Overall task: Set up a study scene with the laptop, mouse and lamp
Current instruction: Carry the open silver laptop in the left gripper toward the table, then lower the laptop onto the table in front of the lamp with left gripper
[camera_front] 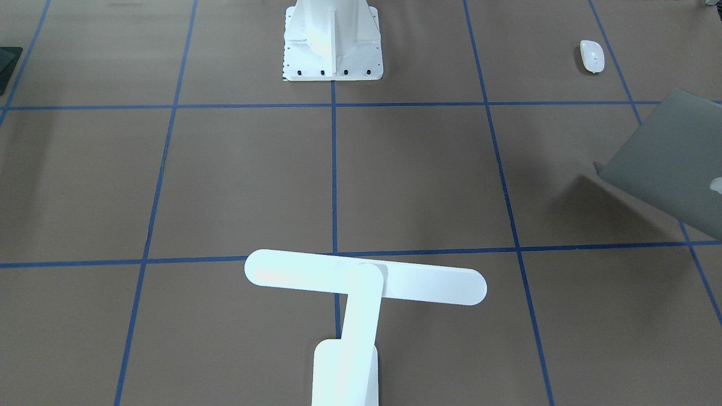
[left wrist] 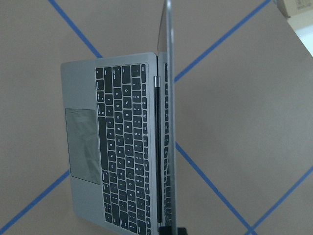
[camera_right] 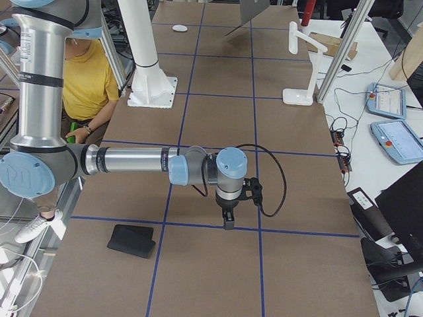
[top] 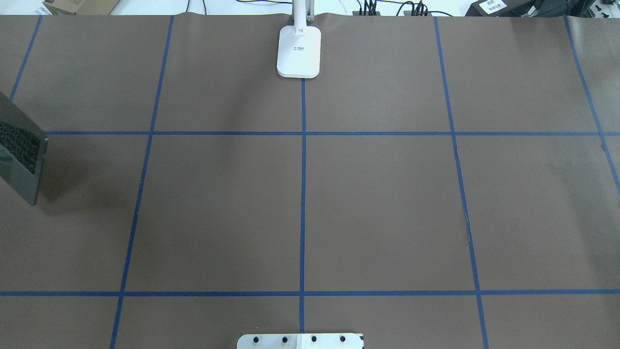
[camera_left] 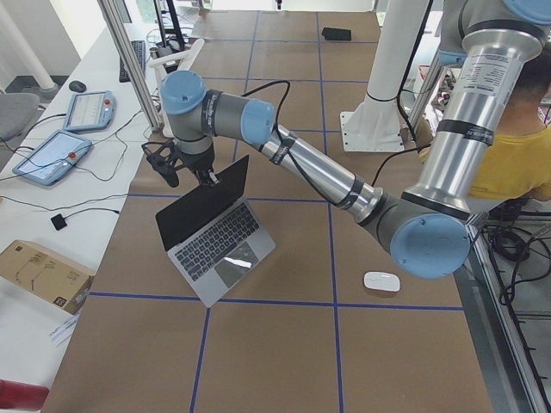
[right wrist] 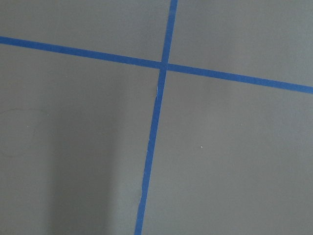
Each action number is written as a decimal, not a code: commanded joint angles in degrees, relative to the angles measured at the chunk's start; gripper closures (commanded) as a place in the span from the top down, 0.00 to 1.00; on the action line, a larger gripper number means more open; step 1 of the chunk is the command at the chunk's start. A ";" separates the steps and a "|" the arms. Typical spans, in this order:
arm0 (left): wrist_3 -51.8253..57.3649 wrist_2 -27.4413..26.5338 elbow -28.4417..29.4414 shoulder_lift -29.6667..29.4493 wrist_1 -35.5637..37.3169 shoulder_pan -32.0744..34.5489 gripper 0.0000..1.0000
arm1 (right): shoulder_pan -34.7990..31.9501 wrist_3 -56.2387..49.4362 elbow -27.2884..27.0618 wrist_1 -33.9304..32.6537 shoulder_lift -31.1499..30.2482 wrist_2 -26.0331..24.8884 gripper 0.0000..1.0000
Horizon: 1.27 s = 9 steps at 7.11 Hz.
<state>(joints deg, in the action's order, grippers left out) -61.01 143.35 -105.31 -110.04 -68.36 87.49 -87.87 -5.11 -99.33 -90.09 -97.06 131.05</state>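
The laptop hangs open above the brown table near the robot's left end, keys facing up and the lid about upright. It also shows in the front view and at the overhead view's left edge. My left gripper is at the lid's top edge, shut on it; a dark fingertip shows there. The white mouse lies near the robot's side, apart from the laptop. The white lamp stands at the far middle edge, its base upright. My right gripper points down over bare table; I cannot tell its state.
The white bolted pedestal stands at the robot's middle edge. A flat black pad lies near the robot's right end. A person in yellow sits behind the robot. Blue tape lines grid the table.
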 commanded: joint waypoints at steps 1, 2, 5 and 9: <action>-16.95 0.17 -0.42 -6.83 -0.19 -7.30 0.00 | 0.06 0.10 0.18 0.00 0.03 0.00 1.00; -26.69 0.61 -0.42 -9.12 -2.19 -10.38 0.00 | 0.06 0.01 0.27 0.00 0.03 0.00 1.00; -55.73 -1.65 -0.25 -11.76 -15.48 -19.88 0.00 | 0.06 0.01 0.27 0.00 0.02 0.00 1.00; -74.76 -13.96 3.69 -20.46 -15.57 -29.57 0.00 | 0.06 -0.08 0.45 0.00 -0.06 0.00 1.00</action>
<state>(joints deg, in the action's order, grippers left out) -132.25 132.04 -103.70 -127.89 -83.88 59.85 -87.80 -5.18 -98.89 -90.09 -97.08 131.05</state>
